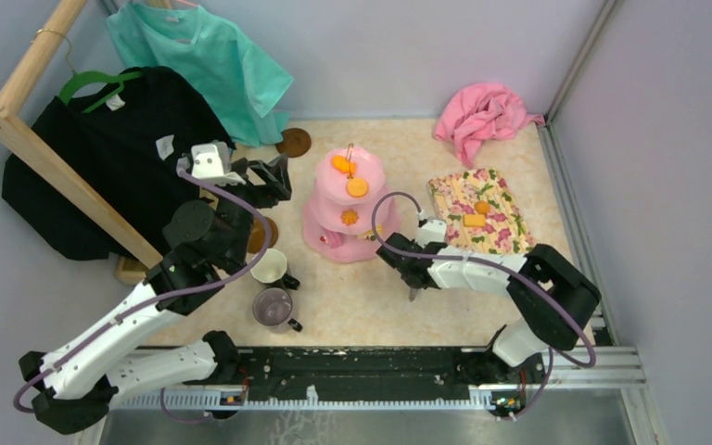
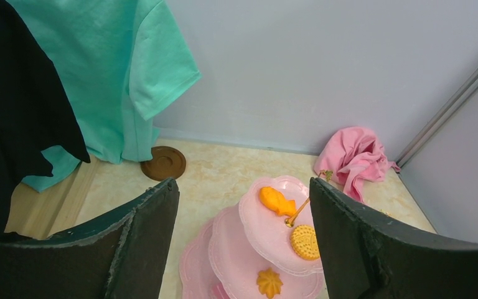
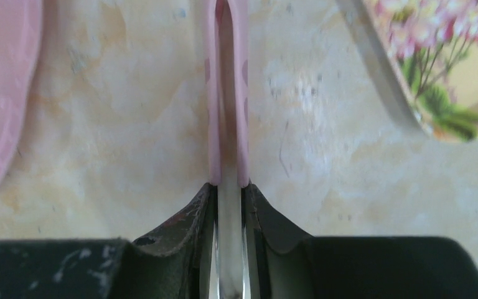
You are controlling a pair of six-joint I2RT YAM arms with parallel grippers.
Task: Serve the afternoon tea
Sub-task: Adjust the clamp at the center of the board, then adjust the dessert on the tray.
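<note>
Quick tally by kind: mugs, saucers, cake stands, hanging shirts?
Mugs: 2, white mug and grey-purple mug
Saucers: 2, far saucer and near saucer
Cake stand: 1
Shirts: 2, teal shirt and black shirt
Total: 7

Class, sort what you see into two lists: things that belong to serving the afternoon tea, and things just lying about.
Belongs: pink cake stand, floral tray, orange snacks, white mug, grey-purple mug, brown saucer, pink tongs in the right pincer.
Lying about: pink cloth, teal shirt, black shirt, wooden rail.
</note>
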